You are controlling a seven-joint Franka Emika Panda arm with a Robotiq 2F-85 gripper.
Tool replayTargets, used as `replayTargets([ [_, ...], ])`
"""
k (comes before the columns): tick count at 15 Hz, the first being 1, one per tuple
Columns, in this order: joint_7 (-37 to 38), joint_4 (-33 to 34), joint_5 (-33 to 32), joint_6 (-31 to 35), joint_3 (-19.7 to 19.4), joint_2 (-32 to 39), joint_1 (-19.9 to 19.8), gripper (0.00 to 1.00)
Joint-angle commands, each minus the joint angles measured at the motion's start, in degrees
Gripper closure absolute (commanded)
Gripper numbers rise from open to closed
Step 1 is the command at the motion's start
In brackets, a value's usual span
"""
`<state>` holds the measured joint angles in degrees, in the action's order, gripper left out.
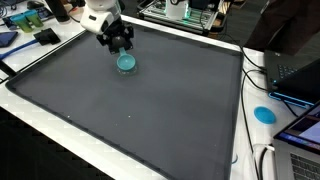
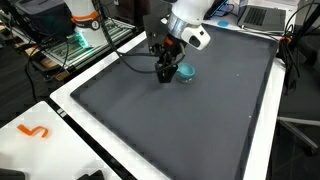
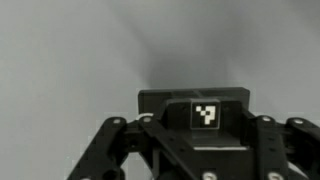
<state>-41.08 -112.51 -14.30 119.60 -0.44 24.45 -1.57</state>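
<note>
A small teal round dish [image 1: 126,63] sits on the dark grey mat [image 1: 140,110] near its far edge. My gripper [image 1: 117,44] hangs just above and beside the dish, fingers pointing down and spread, with something between them. In both exterior views the dish [image 2: 184,72] lies right next to the fingertips of the gripper [image 2: 165,73]; I cannot tell whether they touch. The wrist view shows only a black block with a square tag [image 3: 205,115] and the finger linkages spread wide over grey mat. The dish is not in it.
The mat has a dark raised border [image 1: 120,140]. A blue disc [image 1: 264,113] lies on the white surface beside laptops and cables [image 1: 300,80]. An orange hook [image 2: 35,131] rests on the white corner. Electronics clutter [image 1: 40,25] lines the far edge.
</note>
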Motion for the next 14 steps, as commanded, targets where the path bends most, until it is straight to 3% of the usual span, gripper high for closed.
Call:
replayTargets([
  [1,2.0,2.0,-3.1,-2.6,0.1,4.0,0.3,0.69],
  [14,1.5,3.3,-3.8,-3.4,0.7,5.9,0.3,0.69],
])
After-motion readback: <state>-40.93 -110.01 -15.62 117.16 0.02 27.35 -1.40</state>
